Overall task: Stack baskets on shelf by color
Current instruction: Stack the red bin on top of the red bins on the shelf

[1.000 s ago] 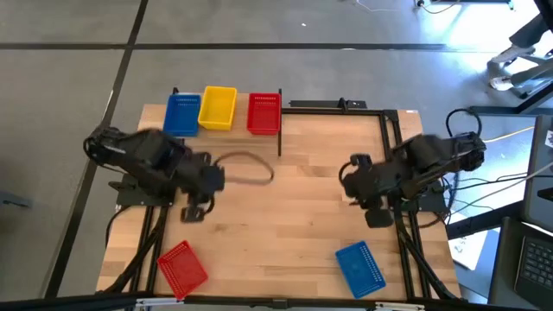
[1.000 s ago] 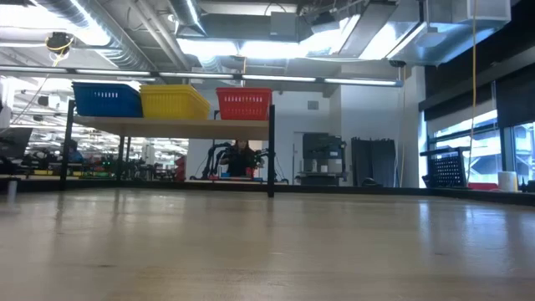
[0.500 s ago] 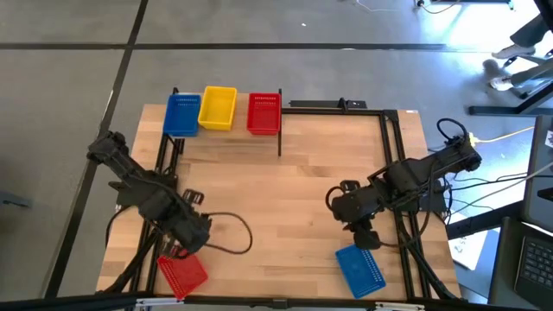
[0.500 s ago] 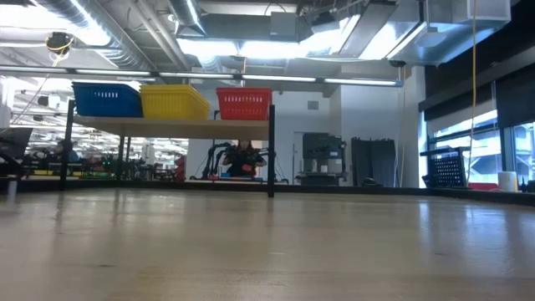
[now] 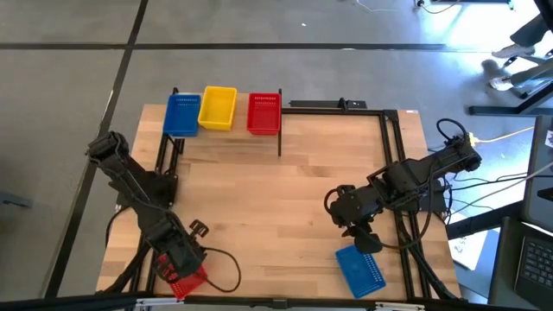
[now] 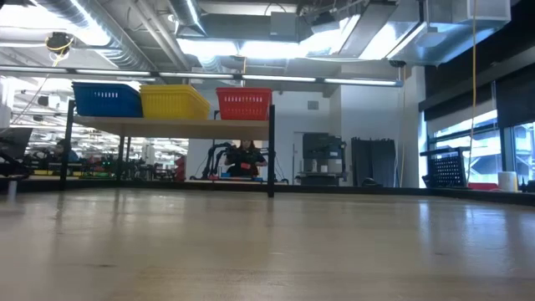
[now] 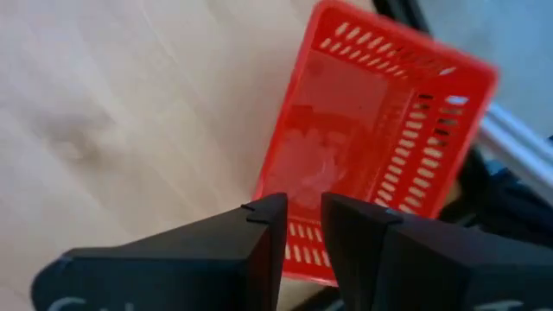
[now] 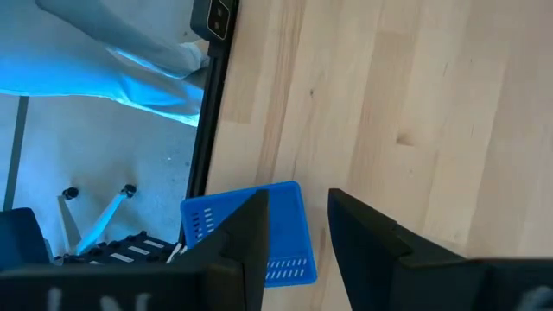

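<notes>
Both arms poised over loose baskets at the near edge of the counter.

We see the left gripper (image 7: pixel 302 226), fingers slightly apart, hanging over the red basket (image 5: pixel 183 281) at the near left corner, gripping nothing. The right gripper (image 8: pixel 296 226), spread, hovers just beyond the blue basket (image 5: pixel 359 269) at near right. On the shelf (image 6: pixel 167 127) at far left sit a blue stack (image 5: pixel 181 114), a yellow stack (image 5: pixel 217 108) and a red stack (image 5: pixel 264 113).

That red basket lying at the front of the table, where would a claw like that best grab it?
Probably on a rim. The red basket lies open side up, its thin mesh walls standing free, so one finger could go inside and one outside. The left gripper is above its far short wall; coming straight down suits.
</notes>
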Robot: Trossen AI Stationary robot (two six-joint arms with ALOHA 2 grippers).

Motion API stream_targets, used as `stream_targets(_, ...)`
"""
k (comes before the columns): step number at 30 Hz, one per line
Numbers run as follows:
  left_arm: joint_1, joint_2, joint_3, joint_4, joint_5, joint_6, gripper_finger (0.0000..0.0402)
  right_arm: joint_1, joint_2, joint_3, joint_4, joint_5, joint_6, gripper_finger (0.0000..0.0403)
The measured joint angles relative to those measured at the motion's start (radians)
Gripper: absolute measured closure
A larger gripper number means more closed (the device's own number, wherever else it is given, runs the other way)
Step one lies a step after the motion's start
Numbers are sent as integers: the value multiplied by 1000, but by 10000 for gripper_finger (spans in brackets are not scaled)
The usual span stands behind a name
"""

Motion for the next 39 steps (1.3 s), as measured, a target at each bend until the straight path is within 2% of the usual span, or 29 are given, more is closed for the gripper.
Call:
stream_targets(4, -32, 0, -58, 46, -88, 34, 337, 0, 0, 0, 0, 0, 4, 286)
stream_targets(7, -34, 0, -88, 58, -114, 69, 337, 0, 0, 0, 0, 0, 4, 286)
stream_targets(22, -33, 0, -236, 208, -128, 71, 337, -2, 0, 0, 2, 0, 34, 286)
stream_targets(30, -33, 0, -308, 365, -124, 40, 338, -2, 0, 0, 2, 1, 61, 286)
stream_targets(33, -30, 0, -309, 365, -123, 40, 352, -2, 0, 0, 2, 1, 76, 286)
stream_targets(36, -11, 0, -309, 366, -93, 37, 387, -2, 0, 0, 2, 1, 87, 286)
stream_targets(39, 20, 0, -309, 367, -58, -27, 396, -2, 0, 0, 2, 1, 87, 286)
